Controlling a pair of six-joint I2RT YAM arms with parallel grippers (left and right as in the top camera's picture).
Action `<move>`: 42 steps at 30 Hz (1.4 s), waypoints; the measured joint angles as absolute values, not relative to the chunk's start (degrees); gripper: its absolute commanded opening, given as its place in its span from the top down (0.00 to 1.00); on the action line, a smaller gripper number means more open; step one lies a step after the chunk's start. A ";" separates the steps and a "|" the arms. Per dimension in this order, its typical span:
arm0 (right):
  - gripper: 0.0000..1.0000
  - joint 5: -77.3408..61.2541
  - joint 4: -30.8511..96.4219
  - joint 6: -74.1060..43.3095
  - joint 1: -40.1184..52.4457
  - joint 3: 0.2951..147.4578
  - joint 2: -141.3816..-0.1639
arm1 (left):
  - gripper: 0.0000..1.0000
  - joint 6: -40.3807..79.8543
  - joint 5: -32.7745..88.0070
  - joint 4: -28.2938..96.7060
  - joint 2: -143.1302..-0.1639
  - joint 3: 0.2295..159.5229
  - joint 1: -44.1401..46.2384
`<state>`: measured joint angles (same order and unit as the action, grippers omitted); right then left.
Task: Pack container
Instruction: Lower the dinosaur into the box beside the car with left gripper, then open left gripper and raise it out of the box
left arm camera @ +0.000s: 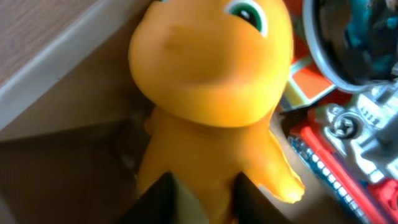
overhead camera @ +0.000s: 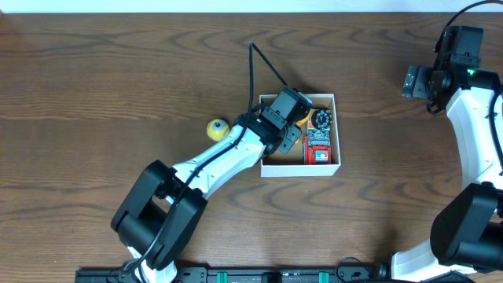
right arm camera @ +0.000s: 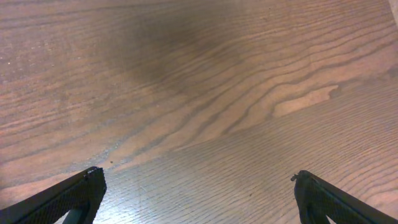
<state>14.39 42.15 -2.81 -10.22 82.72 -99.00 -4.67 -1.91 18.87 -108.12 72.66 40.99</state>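
The container (overhead camera: 299,167) is a shallow white box with a tan-brown inside, at the table's middle. My left gripper (overhead camera: 292,118) is inside its left part, shut on an orange dinosaur-like toy (left arm camera: 211,81). Its two dark fingers (left arm camera: 202,193) clasp the toy's lower body well above the box floor, near the white wall (left arm camera: 56,68). A red and grey toy (overhead camera: 318,145) and a round dark toy (overhead camera: 321,119) lie in the box's right part. My right gripper (overhead camera: 413,81) is open and empty at the far right, over bare wood (right arm camera: 199,193).
A small yellow ball-like toy (overhead camera: 217,128) lies on the wooden table just left of the container, beside my left arm. The red and grey toy (left arm camera: 348,155) sits close to the right of the orange toy.
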 measured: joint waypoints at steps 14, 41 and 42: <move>0.01 14.39 42.15 -2.81 -10.22 82.72 -99.00 | 0.94 -6.22 -1.91 18.28 -107.48 72.66 40.97; 0.01 14.39 42.15 -2.81 -10.22 82.72 -99.00 | 0.94 20.78 -1.85 28.23 -93.60 72.66 40.99; 0.01 14.39 42.15 -2.81 -10.22 82.72 -99.00 | 0.94 22.06 -1.85 28.25 -93.62 72.66 41.01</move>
<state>14.39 42.15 -2.81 -10.22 82.72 -99.00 22.06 -1.85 28.25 -93.62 72.66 41.01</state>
